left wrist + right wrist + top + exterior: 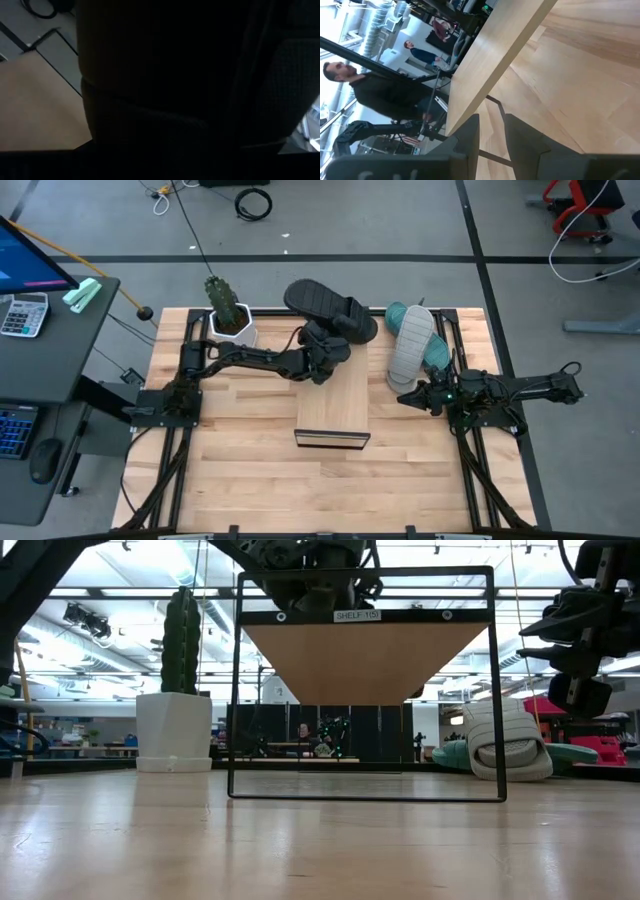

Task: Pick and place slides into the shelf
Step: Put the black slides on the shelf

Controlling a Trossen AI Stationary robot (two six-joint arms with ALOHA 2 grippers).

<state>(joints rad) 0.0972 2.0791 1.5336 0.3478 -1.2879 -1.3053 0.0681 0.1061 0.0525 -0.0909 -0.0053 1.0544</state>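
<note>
Shelf [333, 405] top bare; left gripper [330, 340] apparently clamps black slide [325, 305]; right gripper [412, 394] narrowly parted, empty.

A light slatted wooden tabletop [230, 470] carries everything. Near its middle stands the shelf [334, 408], a light-wood board in a thin black frame, its top bare. At the far edge, left of the shelf, sits a white pot [233, 329] with a cactus. To the shelf's right lie a grey slide [410, 344] and a teal slide [436, 352], the grey resting against the teal.
</note>
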